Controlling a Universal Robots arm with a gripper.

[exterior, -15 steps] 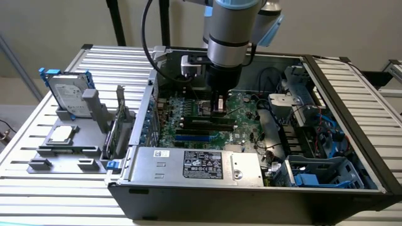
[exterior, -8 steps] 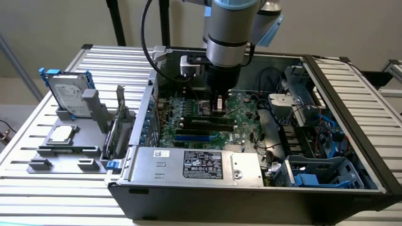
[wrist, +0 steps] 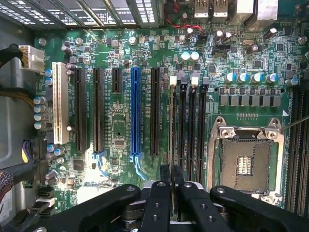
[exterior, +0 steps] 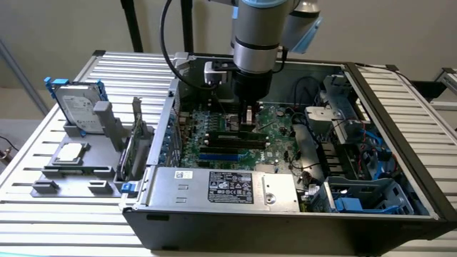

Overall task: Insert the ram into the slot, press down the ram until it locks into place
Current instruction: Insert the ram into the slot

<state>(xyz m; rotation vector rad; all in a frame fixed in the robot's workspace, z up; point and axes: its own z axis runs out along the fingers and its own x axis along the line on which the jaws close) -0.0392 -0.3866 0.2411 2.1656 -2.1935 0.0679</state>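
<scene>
Outwardly, in the exterior view, the gripper (exterior: 247,120) reaches down inside the open computer case (exterior: 400,176), pinching the ram (exterior: 248,113) on edge. From the wrist, its fingers (wrist: 163,186) press together on the stick, whose thin edge runs ahead of them along the slot (wrist: 175,113), beside the CPU socket (wrist: 246,162).

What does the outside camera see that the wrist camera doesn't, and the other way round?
Outside camera: the robot arm reaching into the open computer case, a hard drive standing on a grey holder at the exterior view's left, and a labelled metal box in front. Wrist camera: the open square CPU socket, a white slot, and the ram, seen edge-on, pinched between the fingers. Both: the green motherboard, its long black slots, and the gripper above them.
</scene>
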